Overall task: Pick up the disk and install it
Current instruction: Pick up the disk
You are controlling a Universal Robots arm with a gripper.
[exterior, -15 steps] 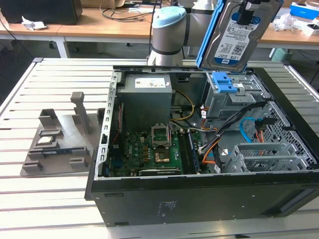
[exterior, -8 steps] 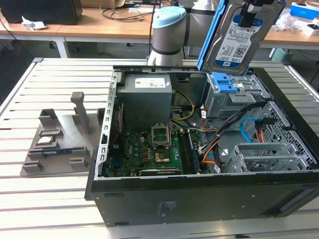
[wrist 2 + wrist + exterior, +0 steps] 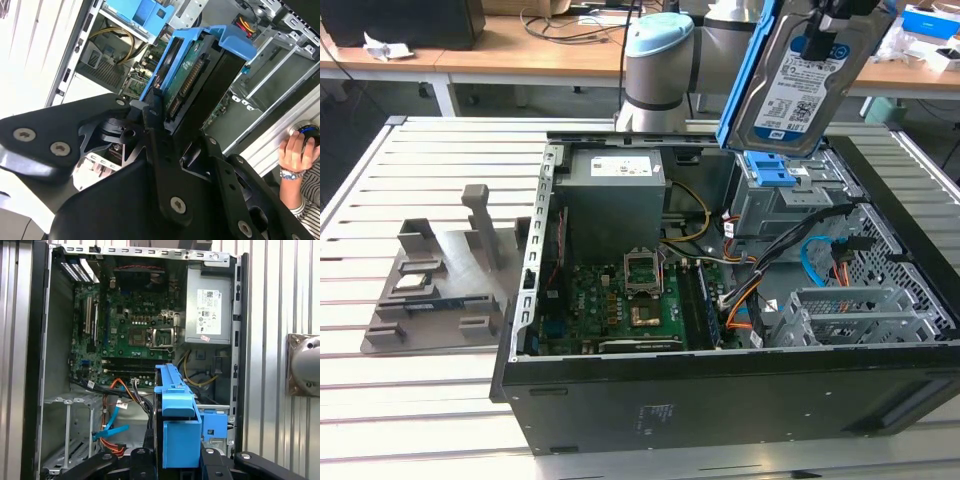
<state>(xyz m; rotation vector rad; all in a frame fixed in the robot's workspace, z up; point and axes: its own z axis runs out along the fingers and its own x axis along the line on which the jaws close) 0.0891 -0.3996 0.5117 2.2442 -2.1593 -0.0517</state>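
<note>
The disk hangs tilted in the air above the open computer case, at the exterior view's upper right. Its silver face carries a white-and-blue label, and a blue carrier bracket frames it. My gripper is shut on its upper end. In the second wrist view the disk shows edge-on with its green circuit board, clamped between my black fingers. In the first wrist view the blue bracket rises from my gripper over the case interior. The blue-latched drive cage sits right below the disk.
Inside the case lie a motherboard, a grey power supply, orange and blue cables and empty metal bays. A grey fixture stands on the slatted table at the exterior view's left. A person's hand rests beside the case.
</note>
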